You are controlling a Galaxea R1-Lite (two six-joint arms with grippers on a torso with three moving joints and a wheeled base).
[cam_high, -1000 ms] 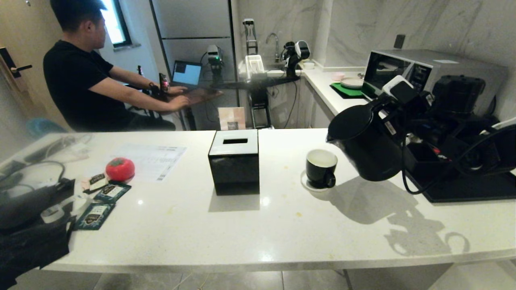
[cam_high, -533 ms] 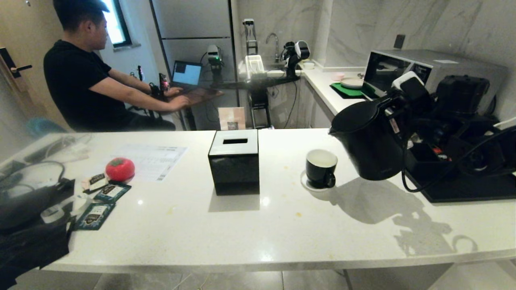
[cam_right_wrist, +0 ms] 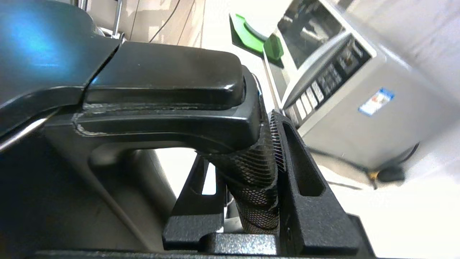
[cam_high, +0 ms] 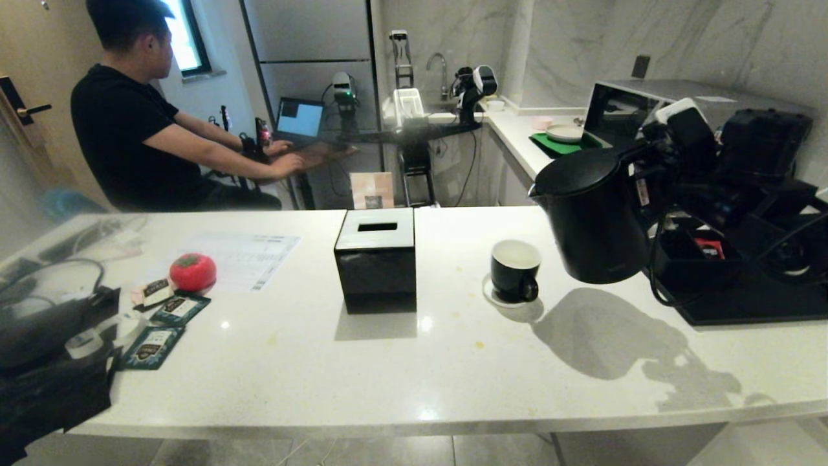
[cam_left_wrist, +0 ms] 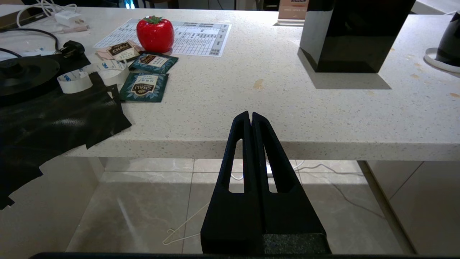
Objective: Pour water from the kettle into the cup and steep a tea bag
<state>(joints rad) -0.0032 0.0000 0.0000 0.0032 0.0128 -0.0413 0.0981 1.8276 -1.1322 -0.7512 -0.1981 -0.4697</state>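
The matte black kettle hangs upright above the counter, just right of the cup, its spout toward the cup. My right gripper is shut on the kettle's handle, which sits between the fingers. The glossy black cup, white inside, stands on a small white saucer. Tea bag packets lie at the counter's left end, also seen as tea bag packets in the left wrist view. My left gripper is shut and empty, parked higher than the counter, just off its front edge.
A square glossy black box with a slot stands mid-counter. A red tomato-shaped thing and a printed sheet lie at left, near black cloth. A microwave and black tray sit at right. A person sits behind.
The kettle has swung back from a spout-down tilt over the cup to upright, and shifted a little right and up with my right gripper. The left arm has kept still.
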